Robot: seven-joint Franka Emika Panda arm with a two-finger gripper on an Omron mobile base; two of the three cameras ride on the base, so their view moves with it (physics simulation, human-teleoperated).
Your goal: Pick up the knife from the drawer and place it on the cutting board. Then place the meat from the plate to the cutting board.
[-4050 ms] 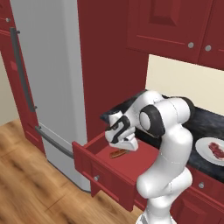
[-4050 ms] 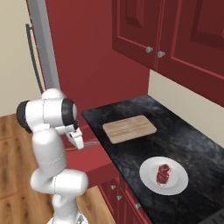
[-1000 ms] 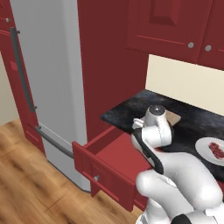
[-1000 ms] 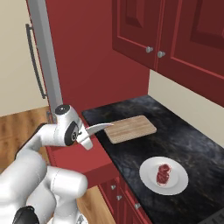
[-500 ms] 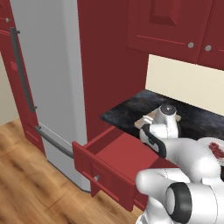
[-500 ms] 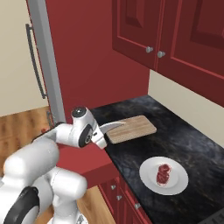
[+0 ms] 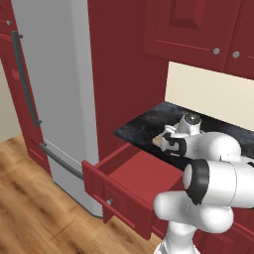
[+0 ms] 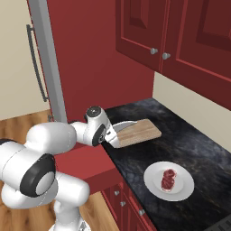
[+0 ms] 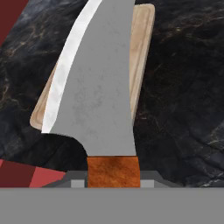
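Gripper (image 8: pixel 113 134) clenched on the knife (image 9: pixel 98 92), gripping the reddish-brown wooden handle; handle grain mottled orange-brown. In the hand view the blade ran straight away from the hand, long axis in line with the gripper, tip pointing out over the cutting board (image 9: pixel 141 61). Blade wide, matte silver-grey, faintly smudged, with a bright bevelled edge curving along one side.

In the right base view the knife (image 8: pixel 122 127) was held above the counter's near edge, tip toward the cutting board (image 8: pixel 140 131), roughly level. Board light tan wood, rectangular, rounded corners, grain running lengthwise, lying flat on the black marbled counter (image 8: pixel 189 149).

Plate (image 8: pixel 181 186), round, plain white, sat well apart from the board, nearer the camera. Meat (image 8: pixel 168 178) lay on it: small flat red slab, pale marbling.

Drawer (image 7: pixel 134 183) stood pulled out below the counter, dark-red wood, flat red interior, small round silver knob on its front.
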